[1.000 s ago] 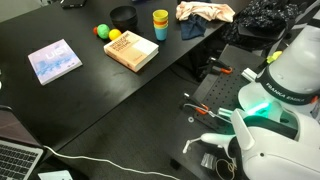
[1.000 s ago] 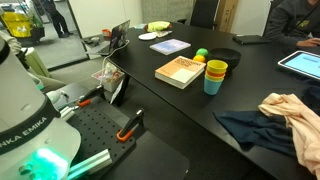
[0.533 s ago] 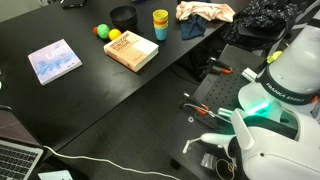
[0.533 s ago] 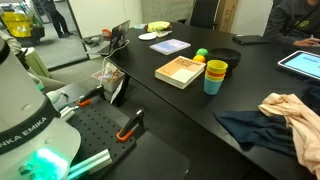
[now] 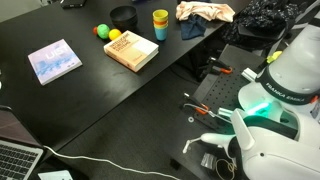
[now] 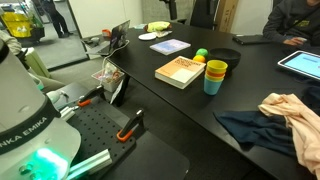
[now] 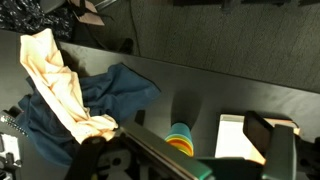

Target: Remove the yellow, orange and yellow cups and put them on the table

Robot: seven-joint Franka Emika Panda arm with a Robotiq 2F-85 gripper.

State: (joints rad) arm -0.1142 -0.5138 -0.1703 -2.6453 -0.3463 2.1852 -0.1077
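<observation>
The cups stand nested in one stack on the black table (image 5: pixel 80 95): yellow and orange rims show inside a blue outer cup (image 5: pixel 160 22) (image 6: pixel 215 76), next to the tan book (image 5: pixel 131 50) (image 6: pixel 181 71). In the wrist view the stack (image 7: pixel 181 138) is seen from above, low in the middle, with the book (image 7: pixel 238 135) to its right. My gripper (image 7: pixel 185 152) is open and empty, high above the stack, with a finger showing at either lower side. The gripper itself shows in only one of the exterior views, its fingers at the very top edge; the white arm base (image 5: pixel 280 90) shows in both.
A black bowl (image 5: pixel 123 15) (image 6: pixel 222 56) and small balls (image 5: pixel 102 31) (image 6: pixel 201 54) lie behind the book. A blue booklet (image 5: pixel 54 60), a beige cloth (image 7: pixel 60 85) (image 6: pixel 295 110) on a dark blue cloth (image 7: pixel 115 95), a tablet (image 6: pixel 300 63) and a laptop (image 5: pixel 15 160) also lie on the table.
</observation>
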